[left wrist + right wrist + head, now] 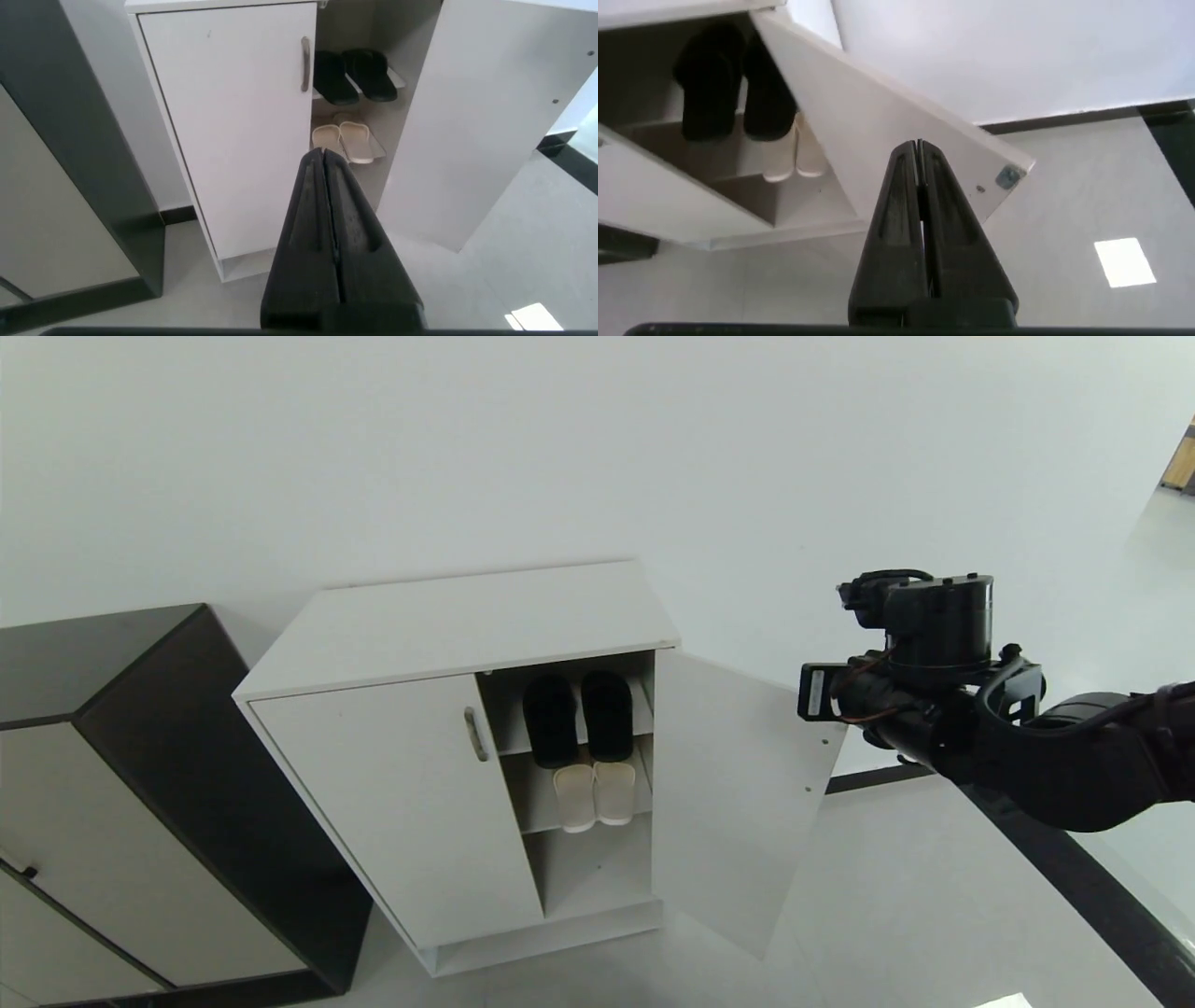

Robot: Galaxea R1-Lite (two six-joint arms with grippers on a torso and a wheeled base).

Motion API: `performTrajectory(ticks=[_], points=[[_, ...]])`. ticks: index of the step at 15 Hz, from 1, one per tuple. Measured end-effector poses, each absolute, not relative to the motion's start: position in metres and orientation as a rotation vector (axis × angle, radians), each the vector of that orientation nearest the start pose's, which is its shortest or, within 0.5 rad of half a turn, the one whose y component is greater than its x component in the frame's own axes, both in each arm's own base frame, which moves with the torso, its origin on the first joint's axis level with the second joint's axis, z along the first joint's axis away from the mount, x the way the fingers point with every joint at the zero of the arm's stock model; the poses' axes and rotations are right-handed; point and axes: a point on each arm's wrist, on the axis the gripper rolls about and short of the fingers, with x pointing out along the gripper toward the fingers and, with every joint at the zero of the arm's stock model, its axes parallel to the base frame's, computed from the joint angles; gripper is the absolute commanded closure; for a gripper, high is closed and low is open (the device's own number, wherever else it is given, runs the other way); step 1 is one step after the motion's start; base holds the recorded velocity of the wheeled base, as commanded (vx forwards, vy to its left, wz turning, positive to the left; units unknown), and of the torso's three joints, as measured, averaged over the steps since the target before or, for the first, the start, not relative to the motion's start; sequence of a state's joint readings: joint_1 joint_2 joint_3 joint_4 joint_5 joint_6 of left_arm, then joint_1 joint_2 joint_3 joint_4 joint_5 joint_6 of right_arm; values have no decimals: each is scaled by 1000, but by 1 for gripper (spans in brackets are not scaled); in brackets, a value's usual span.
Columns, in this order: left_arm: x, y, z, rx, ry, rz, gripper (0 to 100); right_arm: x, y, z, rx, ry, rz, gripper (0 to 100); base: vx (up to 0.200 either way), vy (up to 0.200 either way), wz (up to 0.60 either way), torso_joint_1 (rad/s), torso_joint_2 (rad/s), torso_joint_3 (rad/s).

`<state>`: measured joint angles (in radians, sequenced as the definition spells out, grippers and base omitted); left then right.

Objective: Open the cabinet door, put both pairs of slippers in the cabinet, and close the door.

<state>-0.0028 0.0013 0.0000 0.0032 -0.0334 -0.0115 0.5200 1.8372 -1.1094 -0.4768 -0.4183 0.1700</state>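
1. Head view, dead centre: white cabinet (467,625) hard up against the pale wall, right door (738,803) swung wide open, left door (401,803) shut, handle (477,735) on that door's inner edge.
2. Inside, on the top shelf: black slippers (579,719), side by side. One shelf down: white slippers (593,793), side by side too, straight below the black pair. Both pairs in the cabinet's right half, in the opening left by the open door.
3. Right gripper (918,163) clenched flat shut, nothing held. In the head view, up by the top outer corner of the open door, just beside it; touching or not, cannot tell.
4. Left gripper (322,163) clamped shut as well, gripping nothing. Hangs out in front of the cabinet, apart from it, pointing toward the inner edge of the shut door and the white pair beyond.
5. Further out: dark cabinet (140,756) just beside the white one, on its left. Black floor stripe (1055,859) running across the pale floor below the right arm.
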Motion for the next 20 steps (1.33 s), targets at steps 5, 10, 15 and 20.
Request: performTrajectory(ticks=[5, 10, 15, 20], points=[[-23, -1, 75, -12, 4, -37, 100, 351, 161, 181, 69, 228, 29, 100, 0, 0, 0, 0, 0, 0], [-23, -1, 75, -12, 5, -34, 100, 375, 153, 163, 75, 232, -13, 100, 0, 0, 0, 0, 0, 0], [-23, -1, 75, -14, 5, -34, 100, 390, 150, 151, 79, 234, -40, 100, 0, 0, 0, 0, 0, 0], [-23, -1, 75, -13, 4, -34, 100, 394, 152, 145, 72, 244, -45, 100, 0, 0, 0, 0, 0, 0]])
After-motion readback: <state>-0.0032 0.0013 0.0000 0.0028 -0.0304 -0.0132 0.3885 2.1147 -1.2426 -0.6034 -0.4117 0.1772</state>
